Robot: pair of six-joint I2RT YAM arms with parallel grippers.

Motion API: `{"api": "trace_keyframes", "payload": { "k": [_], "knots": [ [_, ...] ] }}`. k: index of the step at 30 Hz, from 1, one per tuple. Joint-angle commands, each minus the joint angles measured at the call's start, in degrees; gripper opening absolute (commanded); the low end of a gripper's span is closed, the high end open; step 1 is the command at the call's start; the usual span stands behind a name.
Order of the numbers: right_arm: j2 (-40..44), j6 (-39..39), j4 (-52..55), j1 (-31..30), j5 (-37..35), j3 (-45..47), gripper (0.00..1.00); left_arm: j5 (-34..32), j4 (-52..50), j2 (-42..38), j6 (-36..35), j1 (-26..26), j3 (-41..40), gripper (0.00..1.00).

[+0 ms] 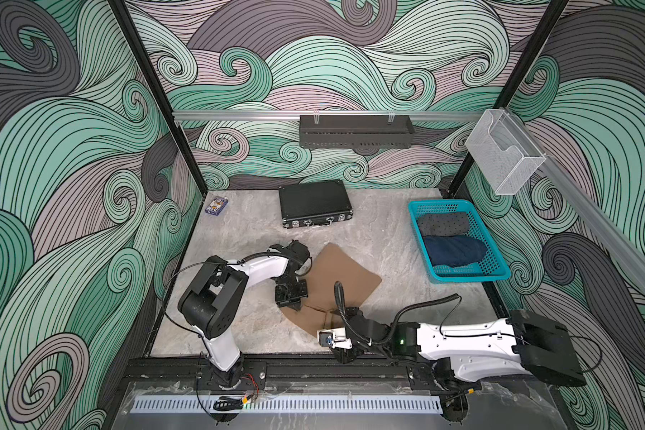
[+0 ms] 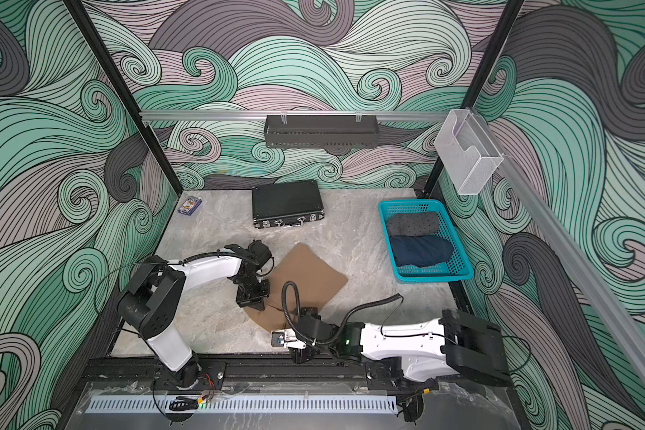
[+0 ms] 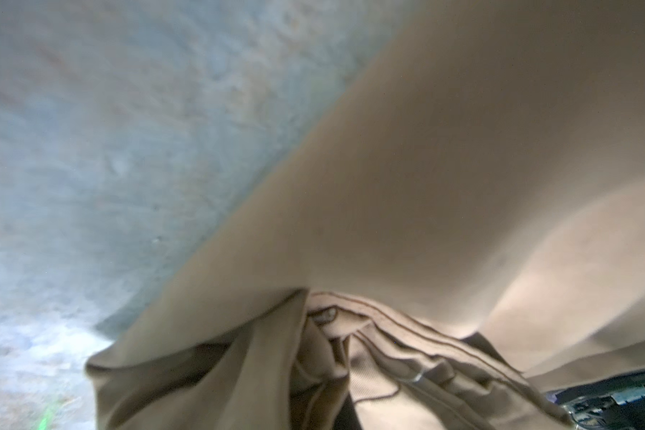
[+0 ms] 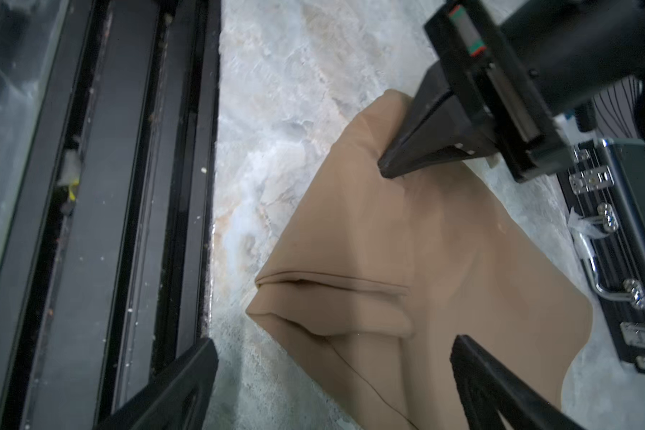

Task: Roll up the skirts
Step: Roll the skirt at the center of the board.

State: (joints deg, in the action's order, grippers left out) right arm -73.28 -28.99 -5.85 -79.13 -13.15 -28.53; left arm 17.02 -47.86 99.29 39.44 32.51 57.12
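The tan-brown skirt [image 1: 345,273] [image 2: 310,275] lies spread in the middle of the table, with folds at its near end. My left gripper [image 1: 295,305] [image 2: 257,304] is shut on the skirt's near left edge; its fingers [image 4: 399,163] pinch the cloth. In the left wrist view bunched tan cloth [image 3: 350,346] hides the jaws. My right gripper [image 4: 332,357] [image 1: 345,353] is open just above the skirt's near corner by the front rail, holding nothing. The grey dotted skirt [image 1: 442,223] and the blue denim skirt [image 1: 453,251] lie rolled in the teal basket [image 1: 470,276].
A black hard case [image 1: 313,203] [image 4: 619,238] stands at the back of the table, beyond the tan skirt. A small card box [image 1: 216,206] lies in the back left corner. The black front rail [image 4: 127,223] runs close to my right gripper.
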Motion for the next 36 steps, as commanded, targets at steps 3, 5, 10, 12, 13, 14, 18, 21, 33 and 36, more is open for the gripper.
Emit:
{"api": "trace_keyframes", "payload": {
  "k": [3, 5, 10, 12, 13, 14, 18, 21, 33, 36],
  "knots": [
    [-5.5, -14.1, -6.0, -2.5, -5.9, -0.8, 0.99, 0.7, 7.1, 4.8, -0.5, 1.4, -2.6, 0.0],
    [-7.3, -16.2, -7.8, -2.7, -6.6, -0.9, 0.99, 0.7, 7.1, 4.8, -0.6, 1.4, -2.4, 0.0],
    [-12.0, -21.2, -12.6, -3.5, -9.2, -0.8, 0.99, 0.4, 6.6, 4.9, -0.8, 1.4, -2.0, 0.0],
    [-13.9, -21.9, -14.2, -3.6, -9.4, -0.7, 0.98, 0.2, 6.4, 5.1, -0.9, 1.4, -1.9, 0.0],
    [-15.1, -22.1, -15.0, -3.5, -10.4, -0.9, 0.96, 0.1, 6.5, 5.0, -0.9, 1.4, -1.9, 0.0],
    [-16.3, -22.1, -16.2, -3.6, -11.5, -1.0, 0.94, 0.1, 6.5, 5.0, -0.9, 1.4, -1.9, 0.0],
    [-18.1, -19.9, -15.0, -3.4, -10.2, -2.0, 0.8, -0.1, 5.9, 5.3, -0.9, 1.4, -1.2, 0.0],
    [-18.4, -17.0, -12.7, -3.0, -9.2, -2.6, 0.62, -0.6, 5.8, 4.7, -0.7, 1.3, -1.3, 0.0],
    [-19.8, 2.9, -7.4, -1.5, -4.5, -6.0, 0.13, -0.6, 6.4, 4.4, 4.0, -2.3, 1.6, 0.02],
    [-20.3, 8.7, -9.1, -1.5, -3.1, -5.2, 0.08, 0.9, 8.6, 3.5, 6.6, -4.0, 1.4, 0.2]
  ]
}}
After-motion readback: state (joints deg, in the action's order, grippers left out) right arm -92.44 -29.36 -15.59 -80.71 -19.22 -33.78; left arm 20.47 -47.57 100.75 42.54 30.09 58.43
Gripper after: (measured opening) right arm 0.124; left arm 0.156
